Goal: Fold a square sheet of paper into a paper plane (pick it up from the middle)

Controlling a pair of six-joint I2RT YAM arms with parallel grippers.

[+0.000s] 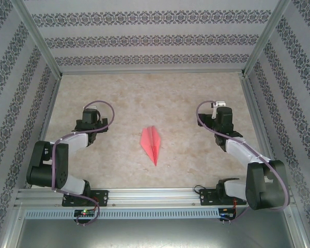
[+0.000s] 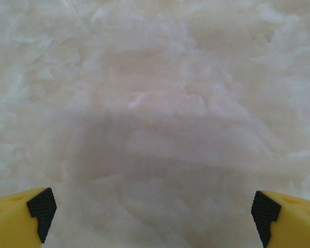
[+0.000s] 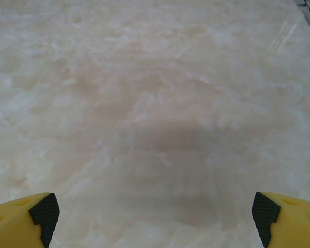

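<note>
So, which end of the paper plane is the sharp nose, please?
The end nearer the arm bases. There the paper plane narrows to one long thin tip, while its far end, towards the back wall, stays wider and blunter.

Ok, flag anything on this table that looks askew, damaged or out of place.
Nothing stands out. The paper plane lies intact on the table between the arms, nose toward the near edge. The left gripper and right gripper hang open above bare surface.

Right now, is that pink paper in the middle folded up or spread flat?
Folded. The pink paper lies on the table as a slim pointed dart with a crease down its length, not a square sheet.
</note>
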